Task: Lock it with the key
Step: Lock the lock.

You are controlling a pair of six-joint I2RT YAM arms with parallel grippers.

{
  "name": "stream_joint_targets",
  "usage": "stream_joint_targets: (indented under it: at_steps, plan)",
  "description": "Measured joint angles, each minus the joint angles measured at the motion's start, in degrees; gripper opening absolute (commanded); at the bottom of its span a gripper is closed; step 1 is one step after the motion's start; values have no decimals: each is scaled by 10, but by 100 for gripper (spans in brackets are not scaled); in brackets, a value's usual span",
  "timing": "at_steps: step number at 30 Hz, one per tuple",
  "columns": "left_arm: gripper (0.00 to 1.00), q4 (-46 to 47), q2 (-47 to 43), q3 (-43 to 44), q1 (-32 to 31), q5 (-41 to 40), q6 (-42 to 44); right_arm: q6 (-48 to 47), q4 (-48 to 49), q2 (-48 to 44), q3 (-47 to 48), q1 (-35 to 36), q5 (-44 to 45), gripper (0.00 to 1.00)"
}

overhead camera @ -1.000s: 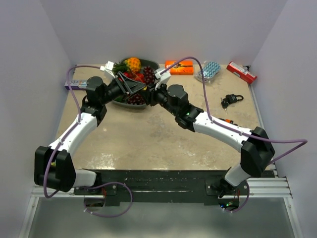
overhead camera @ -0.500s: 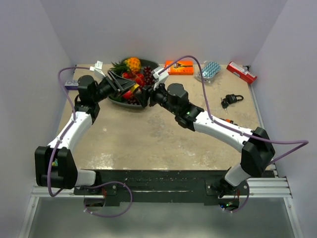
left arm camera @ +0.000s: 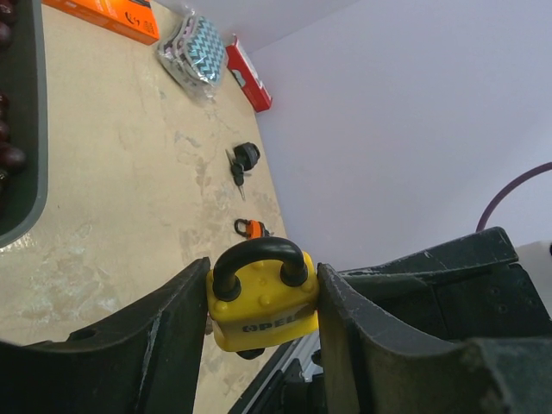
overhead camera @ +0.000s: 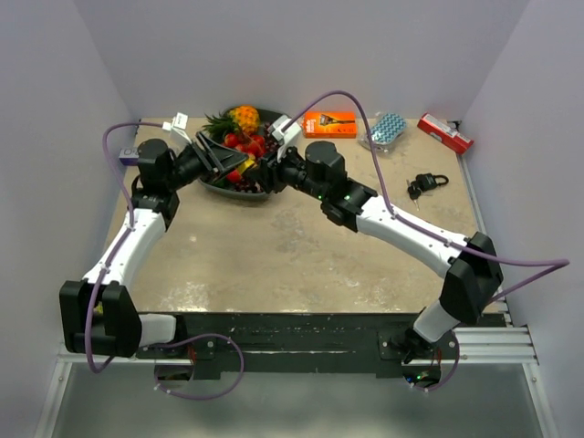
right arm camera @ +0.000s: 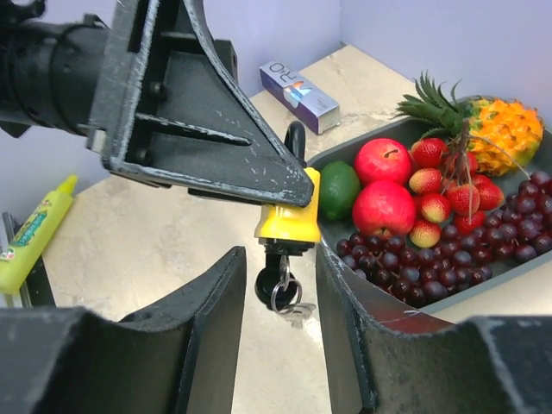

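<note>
Fingers (left arm camera: 168, 332) of your left gripper (left arm camera: 263, 285) pinched the yellow padlock (left arm camera: 259, 310) aloft beside the fruit tray (left arm camera: 33, 129), its key (right arm camera: 276, 286) hanging straight down between the spread, untouching fingers of your right gripper (right arm camera: 280, 272), the nearer one.

The left arm (overhead camera: 137, 239) and right arm (overhead camera: 411, 234) pair white links with black joints; purple cables (overhead camera: 338, 91) loop alongside.

left hand (right arm camera: 291, 188) clamps yellow padlock (right arm camera: 290, 222), key (right arm camera: 272, 282) hanging below
</note>
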Motion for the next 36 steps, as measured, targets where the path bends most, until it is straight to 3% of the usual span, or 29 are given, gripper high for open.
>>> stream_joint_targets:
  at_steps: [7,11,21,25,29,36]
  plan:
    - [0,0,-16,0,0,4,0,-4,-25,25,10,0,-12,45]
    - [0,0,-21,-1,1,5,-1,-5,-33,25,10,0,-15,34]
    - [0,-1,-23,-11,1,6,-1,-10,-33,22,10,0,-23,33]
    - [0,0,-24,-12,1,6,-2,-13,-33,22,10,0,-23,24]
    - [0,0,-24,-15,1,5,-6,-16,-33,22,10,0,-26,1]
    - [0,0,-24,-16,3,5,-10,-18,-32,20,7,-2,-27,0]
